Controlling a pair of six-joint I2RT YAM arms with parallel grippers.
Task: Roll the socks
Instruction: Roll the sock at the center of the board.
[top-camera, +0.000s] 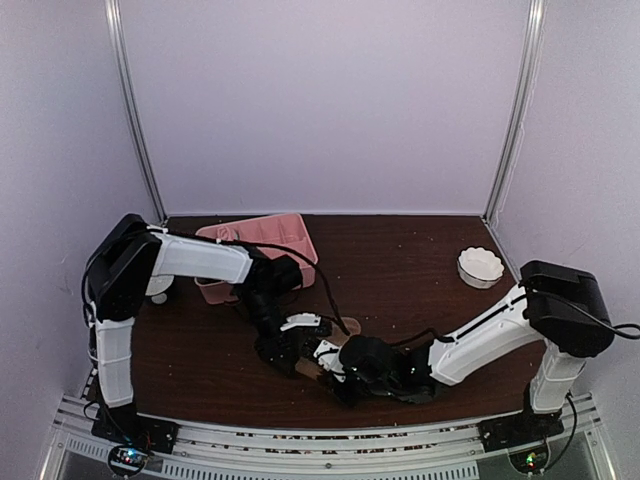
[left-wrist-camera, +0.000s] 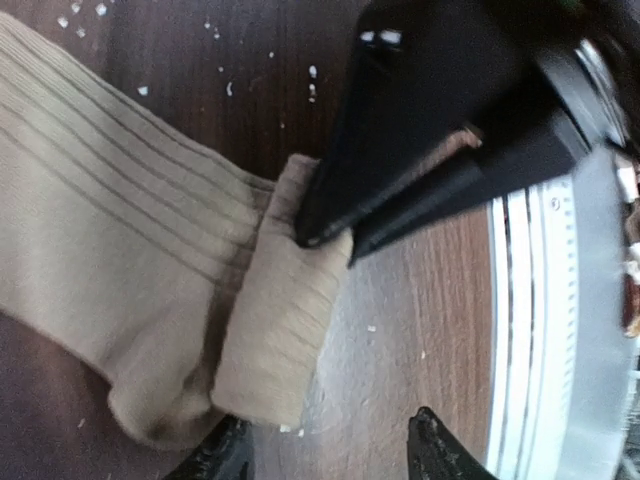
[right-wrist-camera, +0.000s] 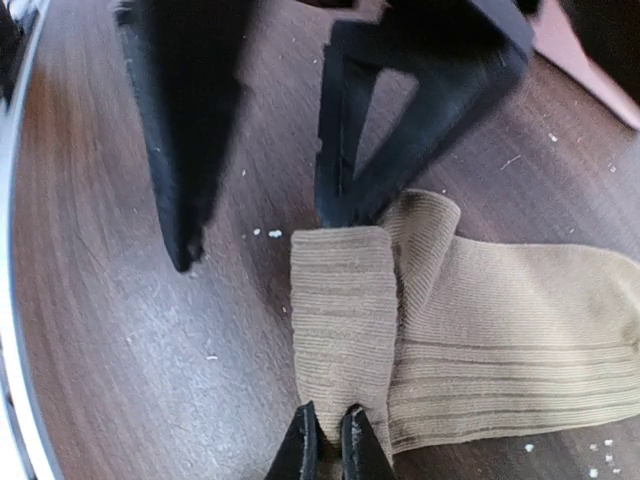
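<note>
Item: tan sock (right-wrist-camera: 500, 320), ribbed, lying flat on the dark wood table (right-wrist-camera: 120, 350) near its front edge, between your two arms. Condition: one end is turned over on itself into a single flat fold (right-wrist-camera: 340, 330), and the rest lies unrolled, stretched off to one side. Step in hand: the start of the roll. Your right gripper (right-wrist-camera: 328, 445) has its jaws pinched together on the near edge of that fold. Your left gripper (left-wrist-camera: 328, 452) stands with jaws apart, one finger just at the fold's far edge, holding nothing. Next move, as I judge it: turn the fold over again along the sock, keeping both edges level so the roll stays tight.
</note>
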